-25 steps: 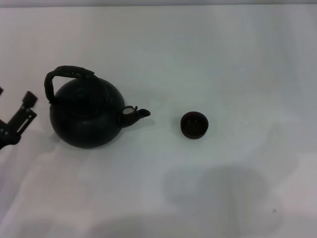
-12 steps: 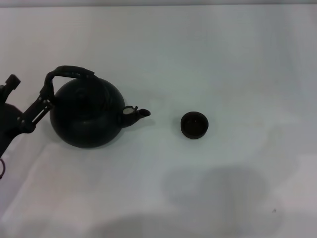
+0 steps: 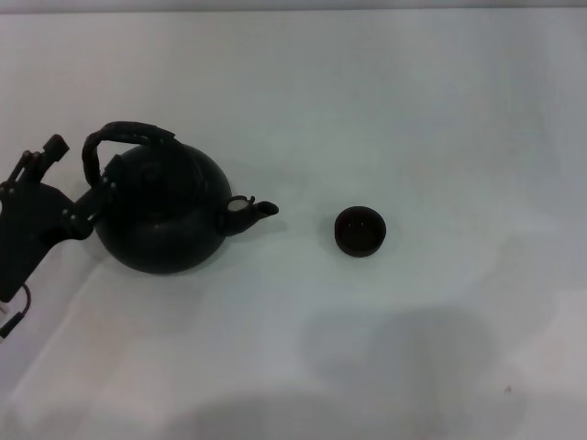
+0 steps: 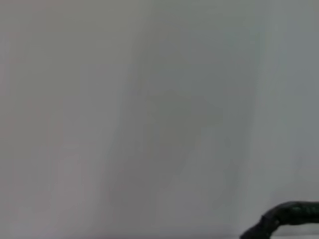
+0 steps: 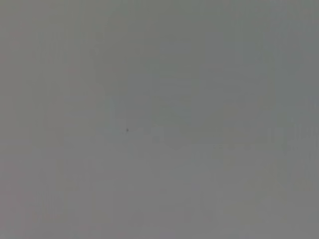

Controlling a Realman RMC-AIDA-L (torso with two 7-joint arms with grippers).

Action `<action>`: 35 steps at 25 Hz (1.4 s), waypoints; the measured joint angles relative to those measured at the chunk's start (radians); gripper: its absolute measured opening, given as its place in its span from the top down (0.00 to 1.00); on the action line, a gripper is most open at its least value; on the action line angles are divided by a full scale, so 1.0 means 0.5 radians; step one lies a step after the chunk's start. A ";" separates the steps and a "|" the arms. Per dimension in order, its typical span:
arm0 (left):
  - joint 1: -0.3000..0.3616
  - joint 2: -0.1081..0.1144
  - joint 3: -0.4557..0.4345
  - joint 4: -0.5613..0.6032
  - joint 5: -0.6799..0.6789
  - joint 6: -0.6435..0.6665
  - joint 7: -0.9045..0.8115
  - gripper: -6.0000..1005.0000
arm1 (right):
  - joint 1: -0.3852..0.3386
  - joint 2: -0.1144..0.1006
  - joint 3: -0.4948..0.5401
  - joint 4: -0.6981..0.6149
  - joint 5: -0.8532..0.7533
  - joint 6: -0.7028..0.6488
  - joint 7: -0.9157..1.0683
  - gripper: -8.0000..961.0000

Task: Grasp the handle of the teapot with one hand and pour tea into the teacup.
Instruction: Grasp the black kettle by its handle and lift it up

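Closing in on the teapot's handle

Our left gripper (image 3: 81,172) sits spread wide at the left foot of the handle (image 3: 124,136); the teapot (image 3: 163,213) stands left of the teacup (image 3: 359,230), spout toward it. We should centre both fingers around the arch before closing, gripping high to tip cleanly.
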 joint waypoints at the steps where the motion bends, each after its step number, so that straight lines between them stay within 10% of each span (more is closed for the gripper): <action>1: 0.000 -0.001 0.000 -0.001 0.006 -0.001 0.001 0.15 | 0.000 0.000 0.000 0.000 0.000 0.000 0.000 0.12; 8: 0.018 -0.004 0.000 0.005 0.020 -0.002 0.005 0.15 | 0.005 0.000 0.000 0.001 0.001 -0.006 0.000 0.12; 16: 0.004 -0.003 -0.016 0.012 0.002 -0.002 0.006 0.57 | -0.001 0.000 0.000 0.001 0.001 -0.008 0.000 0.12; 35: -0.111 0.003 -0.028 0.043 -0.089 0.015 0.006 0.86 | -0.002 -0.001 0.003 0.023 0.000 -0.009 0.000 0.12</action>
